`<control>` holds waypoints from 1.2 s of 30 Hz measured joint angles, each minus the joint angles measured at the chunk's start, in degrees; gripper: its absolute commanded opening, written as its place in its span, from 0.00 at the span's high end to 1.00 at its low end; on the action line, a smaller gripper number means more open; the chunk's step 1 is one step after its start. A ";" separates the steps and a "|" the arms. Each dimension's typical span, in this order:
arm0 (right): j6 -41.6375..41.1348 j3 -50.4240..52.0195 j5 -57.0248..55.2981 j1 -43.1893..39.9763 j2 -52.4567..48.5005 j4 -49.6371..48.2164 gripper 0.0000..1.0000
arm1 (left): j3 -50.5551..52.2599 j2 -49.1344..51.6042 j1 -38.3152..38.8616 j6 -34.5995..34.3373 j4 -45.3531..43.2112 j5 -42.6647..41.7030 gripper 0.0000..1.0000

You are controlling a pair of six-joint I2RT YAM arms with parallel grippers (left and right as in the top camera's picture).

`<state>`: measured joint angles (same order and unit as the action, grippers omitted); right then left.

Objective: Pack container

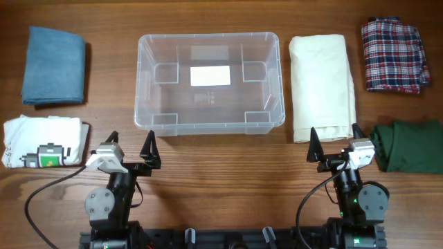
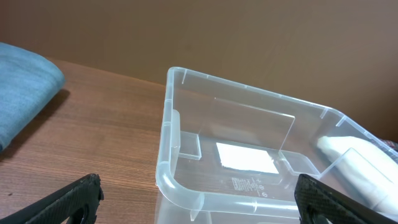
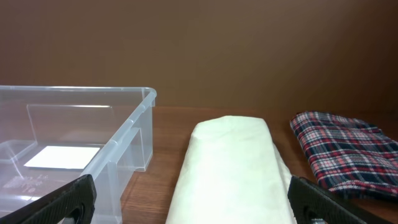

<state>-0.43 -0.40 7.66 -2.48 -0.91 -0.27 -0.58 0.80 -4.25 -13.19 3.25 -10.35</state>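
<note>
Nearest, the left gripper (image 1: 131,143) and right gripper (image 1: 334,135), both spread apart and empty, are parked short of the container (image 1: 208,127), which is laid crosswise and nearer the left.

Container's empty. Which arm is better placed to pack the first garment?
Likely right: the right claw sits open directly before the cream folded cloth lying beside the container; the left claw faces the container itself.

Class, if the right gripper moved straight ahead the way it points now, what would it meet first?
Most likely the folded cream cloth, lying directly ahead of the right gripper.
</note>
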 measured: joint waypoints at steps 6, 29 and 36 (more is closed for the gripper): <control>0.00 0.00 0.00 0.00 0.00 0.00 0.00 | 0.00 0.00 0.00 0.00 0.00 0.00 0.00; -1.49 0.00 0.00 0.00 0.00 -0.04 0.00 | 0.00 0.00 0.00 0.00 0.00 0.00 0.00; -2.49 -6.51 -1.05 0.00 -1.49 1.20 0.00 | 0.00 0.00 0.00 0.00 -0.02 0.00 0.00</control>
<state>-2.92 -6.92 6.61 -2.48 -2.39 0.93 -0.58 0.80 -4.25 -13.19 3.22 -10.35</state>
